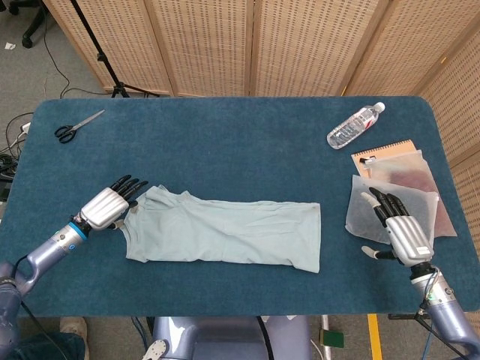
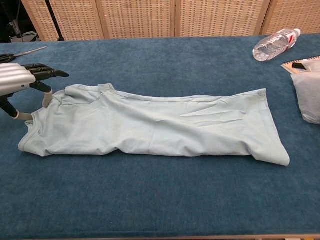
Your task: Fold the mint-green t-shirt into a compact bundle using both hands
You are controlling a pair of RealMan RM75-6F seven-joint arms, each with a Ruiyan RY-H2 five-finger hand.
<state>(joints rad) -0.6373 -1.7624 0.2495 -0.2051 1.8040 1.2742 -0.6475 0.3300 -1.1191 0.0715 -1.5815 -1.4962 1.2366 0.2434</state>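
Observation:
The mint-green t-shirt [image 1: 225, 234] [image 2: 150, 127] lies folded into a long flat strip across the middle of the blue table, collar end to the left. My left hand [image 1: 107, 205] [image 2: 22, 82] hovers at the collar end with its fingers spread, fingertips touching or just off the shirt's edge, holding nothing. Off to the far right, my right hand [image 1: 400, 232] is open, fingers spread above the table near a translucent bag, well clear of the shirt. It does not show in the chest view.
A water bottle [image 1: 355, 125] [image 2: 275, 44] lies at the back right. A translucent bag [image 1: 390, 202] over an orange notebook [image 1: 384, 149] sits at the right edge. Scissors [image 1: 75, 127] lie at the back left. Wicker screens stand behind the table.

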